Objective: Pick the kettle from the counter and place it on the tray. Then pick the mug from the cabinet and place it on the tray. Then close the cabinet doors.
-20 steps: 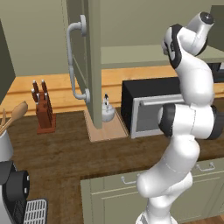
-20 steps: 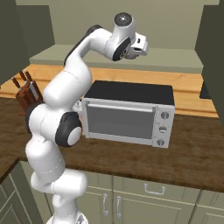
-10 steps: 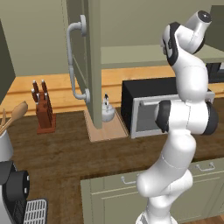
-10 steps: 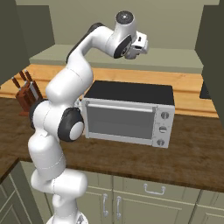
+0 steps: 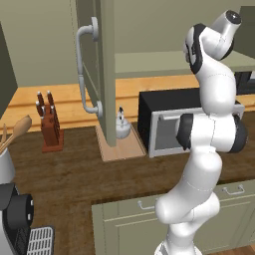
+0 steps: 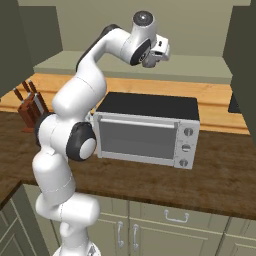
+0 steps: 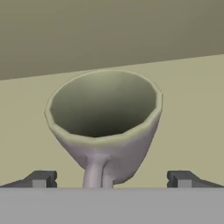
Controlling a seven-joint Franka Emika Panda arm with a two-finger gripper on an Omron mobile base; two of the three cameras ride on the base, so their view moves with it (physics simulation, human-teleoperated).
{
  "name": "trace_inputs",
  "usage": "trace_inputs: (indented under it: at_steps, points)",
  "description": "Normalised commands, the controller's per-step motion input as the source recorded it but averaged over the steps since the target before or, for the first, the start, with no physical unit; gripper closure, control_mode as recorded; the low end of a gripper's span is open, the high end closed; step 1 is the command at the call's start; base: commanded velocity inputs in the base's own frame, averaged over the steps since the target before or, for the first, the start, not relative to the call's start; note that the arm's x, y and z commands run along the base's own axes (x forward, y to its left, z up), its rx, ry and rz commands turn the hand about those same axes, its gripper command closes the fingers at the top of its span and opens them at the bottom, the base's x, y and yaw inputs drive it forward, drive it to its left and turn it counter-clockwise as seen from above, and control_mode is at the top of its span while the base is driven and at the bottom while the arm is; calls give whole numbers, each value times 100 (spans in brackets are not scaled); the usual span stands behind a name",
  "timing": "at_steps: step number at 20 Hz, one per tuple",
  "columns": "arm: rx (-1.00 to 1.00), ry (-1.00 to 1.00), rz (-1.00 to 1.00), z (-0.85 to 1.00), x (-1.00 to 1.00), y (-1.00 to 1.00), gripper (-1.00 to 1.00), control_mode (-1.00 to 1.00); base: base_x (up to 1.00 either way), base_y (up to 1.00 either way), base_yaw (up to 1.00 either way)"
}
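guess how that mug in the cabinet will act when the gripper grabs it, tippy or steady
The mug looks rigid, so it should not flex between the open gripper fingertips. It flares wide at the rim and narrows toward the base, so a push high up could tip it. Its handle faces the camera, so a grip there may let it swing.

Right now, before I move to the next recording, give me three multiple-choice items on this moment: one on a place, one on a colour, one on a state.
1. Where is the kettle?
A on the tray
B on the microwave
C in the cabinet

2. The microwave's top is:
A red
B black
C tan

3. The fingers around the mug are:
A shut on it
B spread wide
C bent

Answers: 1 A, it sits on the tan board. 2 B, the top is dark. 3 B, the tips stand apart on either side of the mug.
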Motion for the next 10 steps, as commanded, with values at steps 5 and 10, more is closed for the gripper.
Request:
trace_inputs:
  at_steps: [5,10]
  points:
    - [1,-6,0,0,0,0,-100,-100,0,0,0]
    - [0,-2,0,0,1,0,100,-100,0,0,0]
